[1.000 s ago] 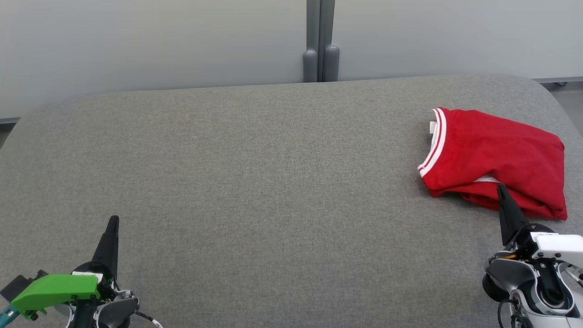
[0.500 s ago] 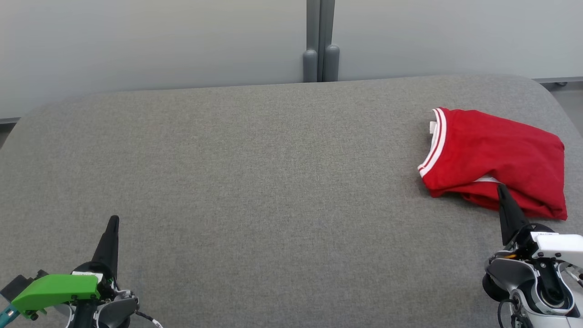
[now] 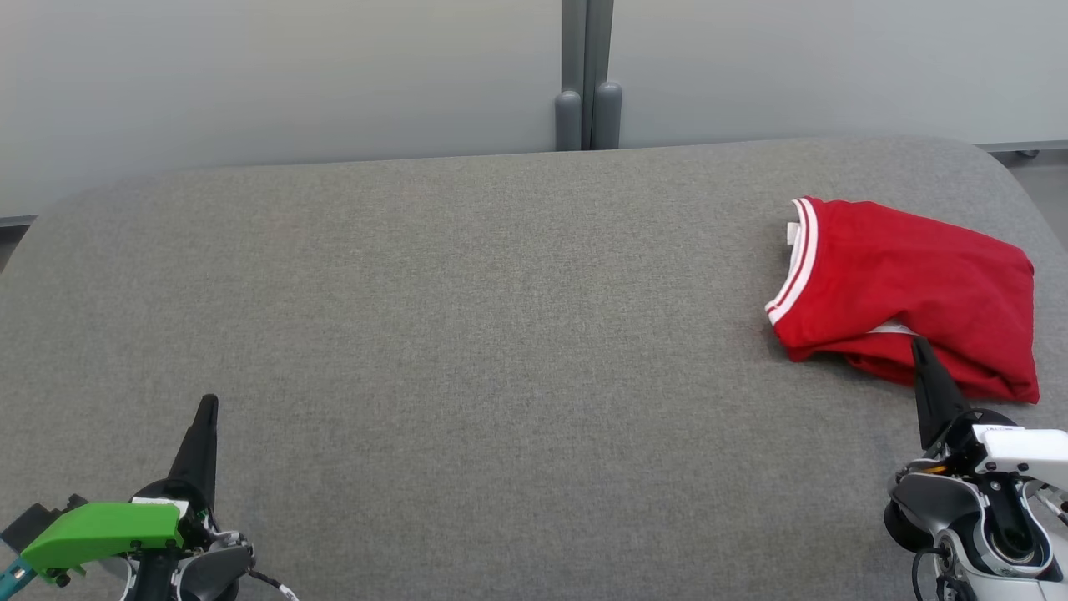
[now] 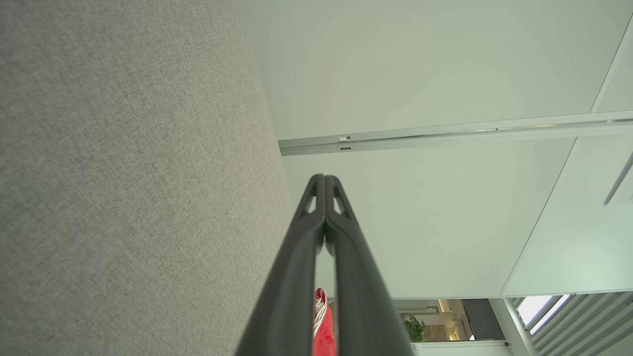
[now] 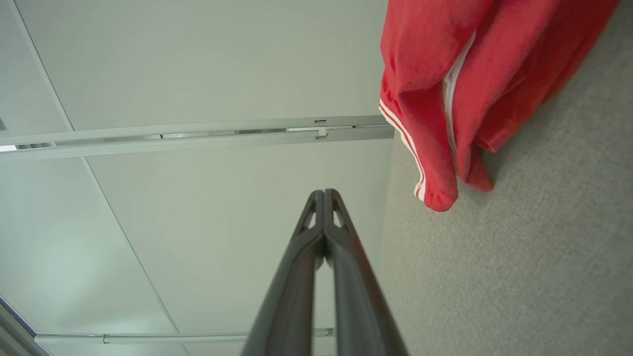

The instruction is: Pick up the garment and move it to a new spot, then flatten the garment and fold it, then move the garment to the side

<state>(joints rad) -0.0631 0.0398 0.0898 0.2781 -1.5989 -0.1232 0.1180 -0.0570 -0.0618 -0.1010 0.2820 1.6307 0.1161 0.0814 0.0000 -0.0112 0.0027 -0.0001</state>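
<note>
Nothing moved in the last sec. Red shirt (image 3: pixel 905 292) lies folded, right side of frame, on gray table (image 3: pixel 501 334). Left claw (image 3: pixel 208 405) lower left & right claw (image 3: pixel 917 345) lower right: both pressed together, empty. Job prob. done.

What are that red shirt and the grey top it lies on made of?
The shirt: soft fabric, probably a matte jersey knit; it slumps in loose folds, with a red-and-white striped collar. The grey top: seemingly covered in woven cloth; a fine flecked weave shows up close, without shine. What lies beneath cannot be told.
</note>
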